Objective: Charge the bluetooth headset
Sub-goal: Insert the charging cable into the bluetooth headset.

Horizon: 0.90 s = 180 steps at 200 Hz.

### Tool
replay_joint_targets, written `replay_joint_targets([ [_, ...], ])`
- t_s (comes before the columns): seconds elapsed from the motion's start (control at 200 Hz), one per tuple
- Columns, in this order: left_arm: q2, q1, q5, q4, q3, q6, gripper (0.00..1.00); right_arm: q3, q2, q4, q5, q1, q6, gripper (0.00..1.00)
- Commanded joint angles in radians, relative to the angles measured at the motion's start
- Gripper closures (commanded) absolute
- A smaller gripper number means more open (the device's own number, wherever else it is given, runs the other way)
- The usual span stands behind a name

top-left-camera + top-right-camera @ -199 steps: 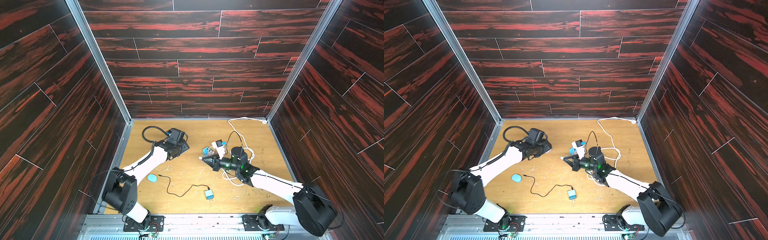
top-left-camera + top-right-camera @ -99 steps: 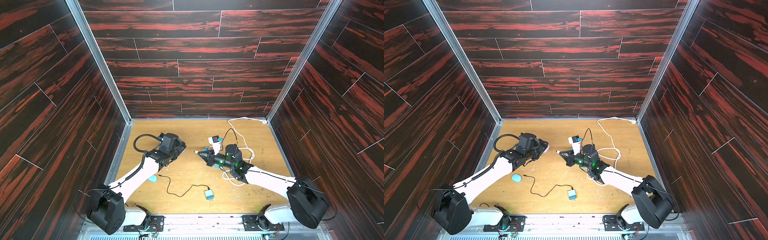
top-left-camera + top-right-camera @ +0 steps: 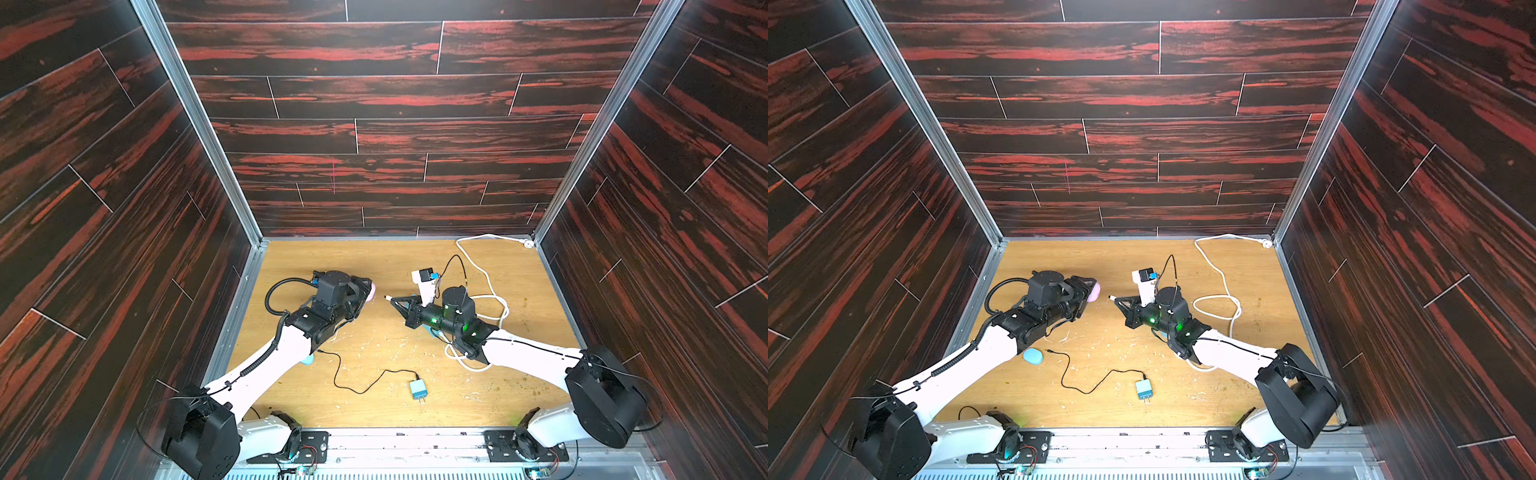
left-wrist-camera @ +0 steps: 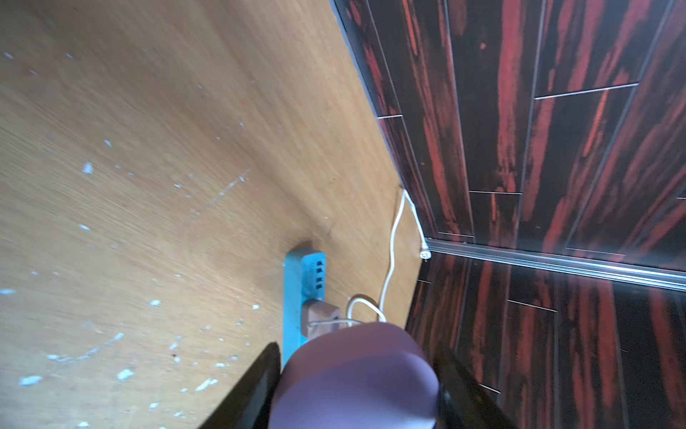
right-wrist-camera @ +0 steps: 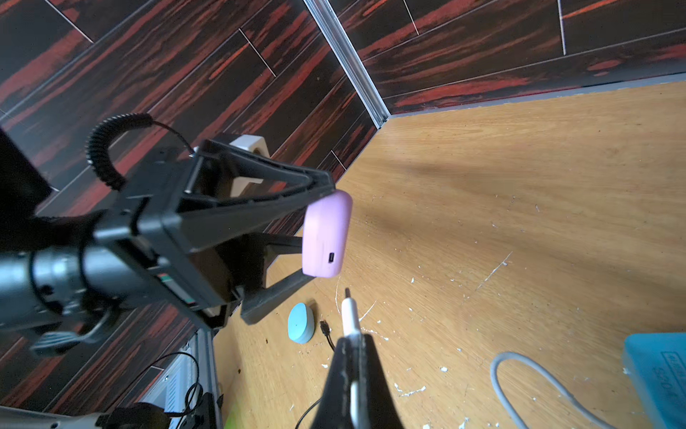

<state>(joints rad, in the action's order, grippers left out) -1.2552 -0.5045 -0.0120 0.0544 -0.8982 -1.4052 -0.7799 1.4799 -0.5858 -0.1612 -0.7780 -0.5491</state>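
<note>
- Your left gripper (image 3: 365,291) has its jaws part-way apart and clamped on either side of a lilac, rounded plastic earbud case (image 5: 326,234), which it holds in the air above the wooden tabletop (image 3: 374,257).
- The right wrist view shows a small dark charging port (image 5: 331,257) on the case's lower edge, turned towards your other arm.
- Your right gripper (image 5: 352,343) is closed tight on a white cable plug with a short metal tip (image 5: 350,312).
- The plug's tip points at the case and sits near the port, but a gap is visible between them.
- In both top views the two grippers face each other over the middle of the tabletop, close together and not touching.
- A light-blue oval case (image 3: 1033,356) lies on the tabletop beside your left forearm.
- The loose end of a thin black cable (image 3: 1084,384) lies just beside the oval case, and its other end runs to a small light-blue charger block (image 3: 1143,390).
- A blue power strip with four small ports (image 4: 302,293) lies under your right arm.
- A thick white cord (image 3: 1219,286) loops from there to the back right corner.
</note>
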Motion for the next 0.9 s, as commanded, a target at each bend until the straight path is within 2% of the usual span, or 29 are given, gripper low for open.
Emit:
replay_joint_targets([
  [0.0,0.028,-0.012,-0.009,-0.042,0.010,-0.039,0.66,-0.033,0.015,-0.028,0.034,-0.016,0.004,0.96],
  [0.306,0.020,-0.038,-0.020,-0.090,0.017,-0.074,0.66,-0.036,0.017,-0.040,0.103,-0.026,0.004,0.96],
  [0.897,0.014,-0.047,-0.022,-0.111,0.022,-0.079,0.66,0.006,-0.027,-0.078,0.124,-0.029,-0.005,0.96],
])
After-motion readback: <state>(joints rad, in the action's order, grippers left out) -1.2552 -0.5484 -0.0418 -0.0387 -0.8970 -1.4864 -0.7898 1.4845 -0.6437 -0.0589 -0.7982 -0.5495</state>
